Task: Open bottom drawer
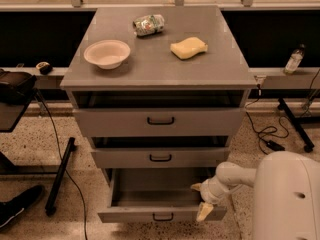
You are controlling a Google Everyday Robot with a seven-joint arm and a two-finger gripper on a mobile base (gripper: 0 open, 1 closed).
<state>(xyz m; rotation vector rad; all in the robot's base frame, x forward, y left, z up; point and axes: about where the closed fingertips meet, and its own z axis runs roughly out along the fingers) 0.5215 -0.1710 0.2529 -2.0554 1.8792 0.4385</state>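
Note:
The bottom drawer (125, 215) is pulled out from the grey cabinet, showing its plain grey interior (155, 186). Its slim front panel carries a small black loop handle (163, 217) at centre. My gripper (199, 200) is at the drawer's right end, reaching in from the white arm (235, 175) at lower right. Its two pale fingers are spread apart: one is over the drawer's right inner corner, the other lies against the right end of the front panel. It holds nothing.
The middle drawer (160, 157) and top drawer (160, 121) stand slightly out. On the cabinet top (150, 66) are a white bowl (107, 53), a yellow sponge (189, 48) and a can lying on its side (149, 24). A black stand leg (60, 176) is on the left, and cables (265, 136) on the right.

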